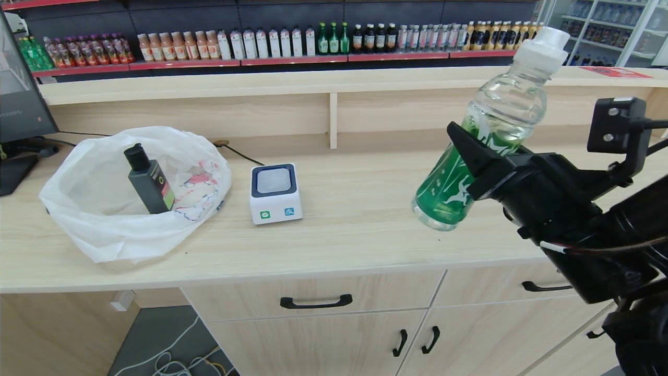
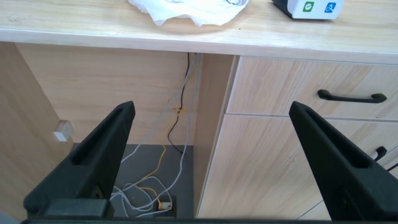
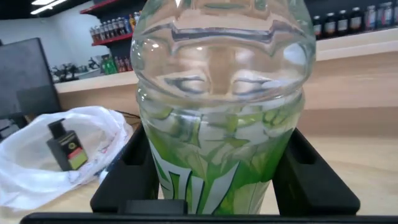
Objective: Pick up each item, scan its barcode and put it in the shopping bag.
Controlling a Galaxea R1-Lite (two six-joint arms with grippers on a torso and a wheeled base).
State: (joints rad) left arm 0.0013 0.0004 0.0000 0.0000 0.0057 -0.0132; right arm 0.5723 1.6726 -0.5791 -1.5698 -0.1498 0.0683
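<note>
Head view scanner [image 1: 275,193], right hand [image 1: 472,156] clasping bottle [image 1: 502,107]

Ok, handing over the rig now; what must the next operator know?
Right gripper: jaws shut on the clear plastic drink bottle with green label, held tilted above the wooden counter, right of the white cube scanner.
Left gripper: jaws open, empty, below the counter edge.
Done: dark grey bottle with black cap stands in the white plastic bag.
To do: scan the drink bottle, bag it.

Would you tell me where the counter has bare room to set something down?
Free: the counter between the scanner and the held green bottle. Crowded: the left end, with the shopping bag, its dark bottle and the monitor.
</note>
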